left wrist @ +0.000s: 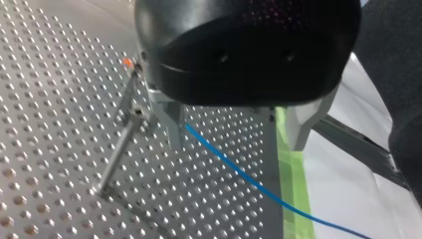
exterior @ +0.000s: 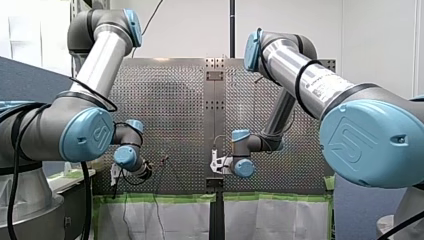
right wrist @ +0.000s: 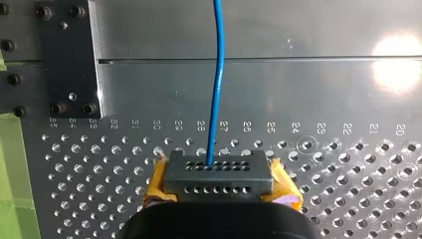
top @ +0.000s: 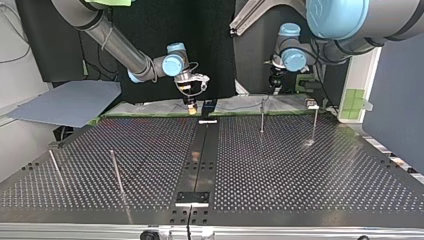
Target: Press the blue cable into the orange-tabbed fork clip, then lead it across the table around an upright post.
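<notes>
— Since our right pincer (right wrist: 219,181) is gripping the dark block on the blue cable (right wrist: 218,74), where does the rest go?

— It runs past our left pincer (left wrist: 236,142), which is wide open and holds nothing. The cable is not in the fork clip (left wrist: 132,92) with the orange tab yet. That clip stands on the table (left wrist: 50,109) just beside one finger.

— What could go wrong?

— We think the cable could slip past the fork if we push crooked. A finger could also bump the thin post (left wrist: 117,152).
</notes>
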Controlling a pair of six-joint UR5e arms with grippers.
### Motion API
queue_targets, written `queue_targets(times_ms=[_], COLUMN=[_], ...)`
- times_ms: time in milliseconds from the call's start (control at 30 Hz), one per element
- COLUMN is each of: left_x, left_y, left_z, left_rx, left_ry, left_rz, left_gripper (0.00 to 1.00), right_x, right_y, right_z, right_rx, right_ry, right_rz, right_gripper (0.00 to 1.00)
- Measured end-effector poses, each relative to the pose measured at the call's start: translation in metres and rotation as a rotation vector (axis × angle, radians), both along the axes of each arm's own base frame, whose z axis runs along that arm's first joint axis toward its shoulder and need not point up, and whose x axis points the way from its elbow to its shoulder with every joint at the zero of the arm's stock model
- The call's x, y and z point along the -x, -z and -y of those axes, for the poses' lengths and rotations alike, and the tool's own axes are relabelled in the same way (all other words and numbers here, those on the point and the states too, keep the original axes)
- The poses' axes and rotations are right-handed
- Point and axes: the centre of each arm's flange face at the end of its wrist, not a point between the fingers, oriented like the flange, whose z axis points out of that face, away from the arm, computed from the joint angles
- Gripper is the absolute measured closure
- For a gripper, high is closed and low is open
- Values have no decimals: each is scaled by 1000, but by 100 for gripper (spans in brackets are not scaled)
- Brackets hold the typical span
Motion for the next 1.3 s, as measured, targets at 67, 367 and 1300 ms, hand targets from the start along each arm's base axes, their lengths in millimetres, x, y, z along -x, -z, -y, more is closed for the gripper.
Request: queue_targets(times_ms=[67, 367, 1300], left_x=[4, 13, 16], left_y=[-6, -33, -38], left_z=[2, 12, 31], left_rx=[4, -11, -6], left_ry=[4, 59, 98], left_rz=[11, 91, 135], left_gripper=[0, 0, 0], right_x=[0, 0, 1], right_y=[0, 0, 3], right_z=[0, -1, -1], right_rx=[-1, -4, -10], right_ry=[0, -2, -3], right_rz=[-1, -2, -4], right_gripper=[100, 100, 100])
